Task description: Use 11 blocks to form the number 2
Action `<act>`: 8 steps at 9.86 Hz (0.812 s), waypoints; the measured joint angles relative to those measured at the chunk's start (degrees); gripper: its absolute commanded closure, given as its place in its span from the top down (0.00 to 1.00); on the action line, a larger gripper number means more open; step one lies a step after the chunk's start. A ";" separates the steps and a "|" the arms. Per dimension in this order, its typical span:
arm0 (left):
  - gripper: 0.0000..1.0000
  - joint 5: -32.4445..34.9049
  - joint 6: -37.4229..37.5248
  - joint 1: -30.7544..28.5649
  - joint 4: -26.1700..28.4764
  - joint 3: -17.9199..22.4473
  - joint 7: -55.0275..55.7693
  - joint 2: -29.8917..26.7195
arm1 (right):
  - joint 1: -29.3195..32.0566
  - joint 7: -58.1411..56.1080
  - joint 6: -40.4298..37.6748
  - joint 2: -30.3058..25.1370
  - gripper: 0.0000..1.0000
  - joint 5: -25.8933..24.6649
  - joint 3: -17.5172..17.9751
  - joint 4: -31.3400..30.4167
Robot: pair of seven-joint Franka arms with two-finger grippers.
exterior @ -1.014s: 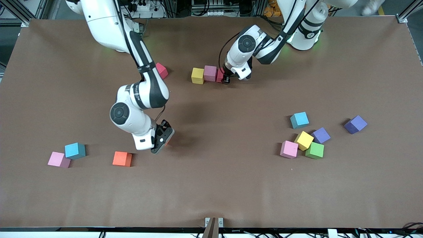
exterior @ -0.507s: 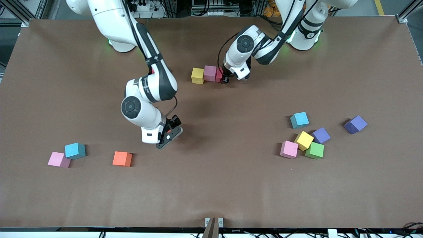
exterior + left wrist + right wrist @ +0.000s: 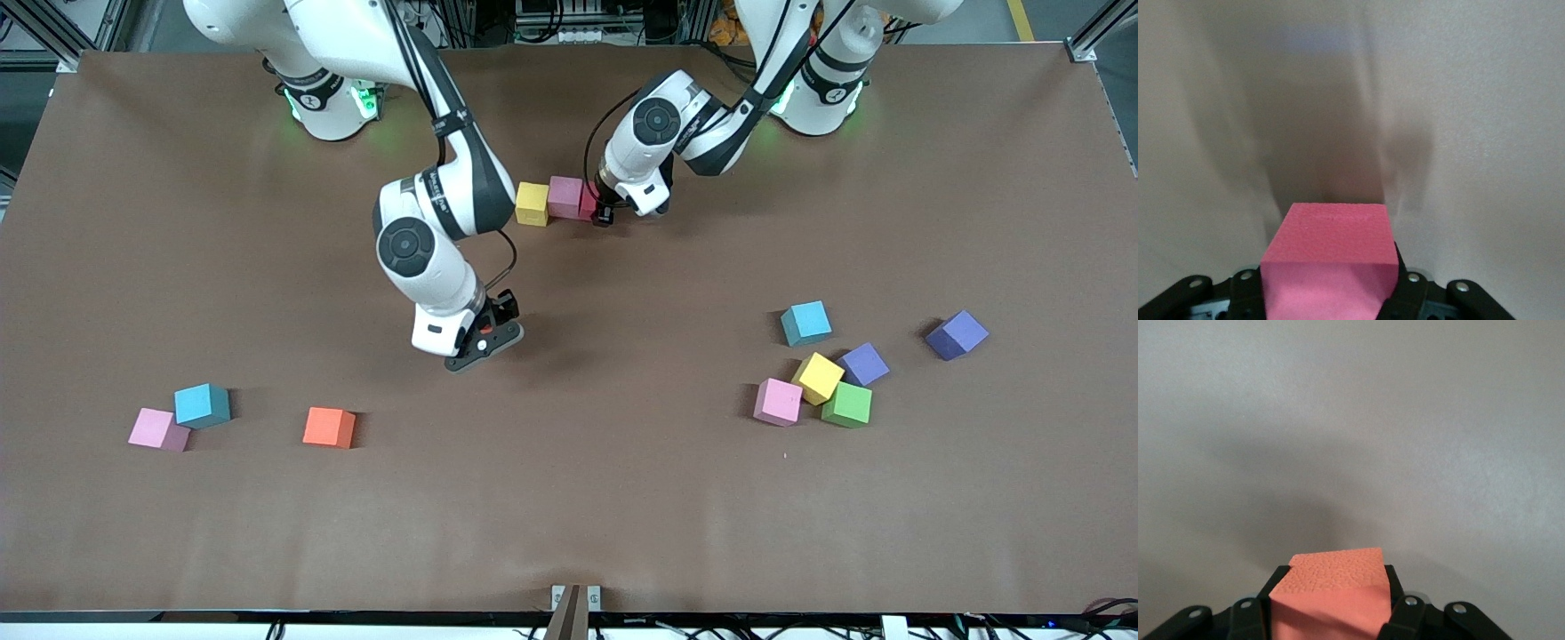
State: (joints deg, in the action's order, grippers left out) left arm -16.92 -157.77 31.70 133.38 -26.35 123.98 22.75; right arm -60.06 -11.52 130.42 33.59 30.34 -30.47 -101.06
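Starting with the brown table (image 3: 622, 516), carrying most of the blocks. Reaching out from its base, the right arm (image 3: 427, 240), and hanging the right gripper (image 3: 480, 342) over bare table near the middle, pinching an orange block (image 3: 1331, 587) between pressed fingers. Bending down more shortly, the left arm (image 3: 662, 124), and keeping the left gripper (image 3: 607, 212) low at the start of the number 2, clamping a red block (image 3: 1331, 253). Holding this red block just beside a pink block (image 3: 565, 196), on the side toward the left arm's end, with a yellow block (image 3: 532, 204) touching the pink one on the side toward the right arm's end: three in one row; not possible to tell whether the red one is resting on the table. Lying nearer to the camera toward the left arm's end, well apart from the row: a blue cube (image 3: 806, 323), a yellow cube (image 3: 818, 378), a green cube (image 3: 847, 404), a pink cube (image 3: 778, 402) and two purple cubes (image 3: 864, 364). Lying toward the right arm's end: a second orange block (image 3: 329, 427), a second blue cube (image 3: 203, 405) touching a second pink cube (image 3: 158, 429).
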 measured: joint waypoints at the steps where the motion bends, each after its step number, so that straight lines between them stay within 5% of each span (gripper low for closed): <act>1: 0.00 0.00 0.00 0.03 -0.02 0.09 -0.02 0.01 | -0.43 1.27 0.02 -0.09 0.13 0.00 -0.31 -0.37; 8: 0.00 0.00 0.00 0.25 -0.20 1.12 -0.64 0.03 | -2.63 7.46 0.03 -2.43 0.13 0.00 -0.67 -2.65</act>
State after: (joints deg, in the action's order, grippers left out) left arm -16.92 -157.77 31.95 133.18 -25.23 123.34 22.78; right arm -62.69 -4.06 130.45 31.15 30.34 -31.14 -103.71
